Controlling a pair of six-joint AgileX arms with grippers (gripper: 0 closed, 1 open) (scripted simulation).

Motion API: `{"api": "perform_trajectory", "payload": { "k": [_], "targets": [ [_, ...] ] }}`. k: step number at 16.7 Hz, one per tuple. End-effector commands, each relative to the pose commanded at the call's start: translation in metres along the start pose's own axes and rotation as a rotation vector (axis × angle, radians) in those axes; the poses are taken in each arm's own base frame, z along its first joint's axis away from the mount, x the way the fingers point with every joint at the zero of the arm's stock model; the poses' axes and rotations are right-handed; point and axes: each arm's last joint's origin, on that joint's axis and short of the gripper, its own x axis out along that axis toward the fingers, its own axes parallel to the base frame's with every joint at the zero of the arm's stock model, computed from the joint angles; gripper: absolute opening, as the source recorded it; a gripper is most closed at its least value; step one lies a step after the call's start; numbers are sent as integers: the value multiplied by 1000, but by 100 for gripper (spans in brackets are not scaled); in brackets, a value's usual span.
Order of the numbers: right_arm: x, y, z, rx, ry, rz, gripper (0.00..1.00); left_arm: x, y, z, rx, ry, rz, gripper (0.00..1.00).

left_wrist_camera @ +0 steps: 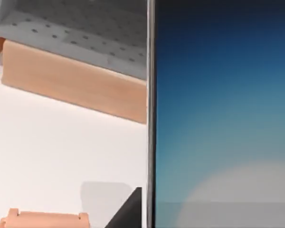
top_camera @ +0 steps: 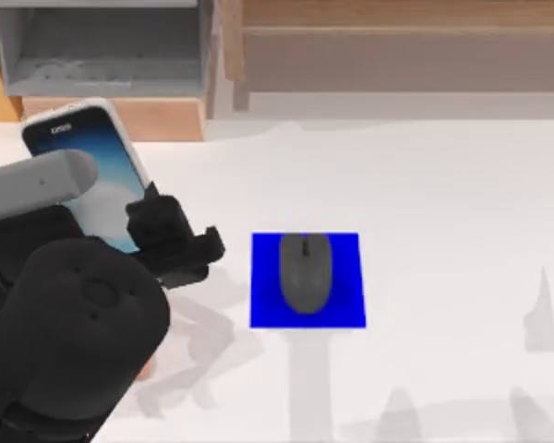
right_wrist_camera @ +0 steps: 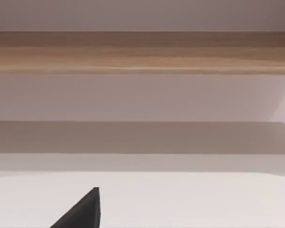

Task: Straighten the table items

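Observation:
My left gripper (top_camera: 152, 226) is shut on the smartphone (top_camera: 102, 175) and holds it up off the table (top_camera: 443, 185) at the far left, with its blue-white screen facing up. In the left wrist view the smartphone's screen (left_wrist_camera: 223, 118) and silver edge stand close, with one dark fingertip (left_wrist_camera: 130, 211) against that edge. The dark grey mouse (top_camera: 306, 270) lies lengthwise in the middle of the blue square pad (top_camera: 268, 305) at the table's centre. A dark part of my right gripper (right_wrist_camera: 80, 213) hangs over bare white table.
Wooden and grey shelving (top_camera: 111, 55) runs along the back edge, with a long wooden shelf (top_camera: 397, 46) at the back right. A copper-pink stand (left_wrist_camera: 42, 219) sits on the table below the held smartphone. Open white surface lies to the right of the pad.

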Motion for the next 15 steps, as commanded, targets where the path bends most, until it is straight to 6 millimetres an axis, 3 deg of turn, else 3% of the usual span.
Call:
{"api": "perform_trajectory", "payload": {
  "k": [6, 12, 15],
  "targets": [
    [0, 0, 0, 0, 0, 0, 100, 43, 36, -41, 222, 91, 200, 0],
    [0, 0, 0, 0, 0, 0, 100, 51, 40, -43, 230, 104, 226, 0],
    [0, 0, 0, 0, 0, 0, 100, 51, 40, -43, 230, 104, 226, 23]
  ]
}}
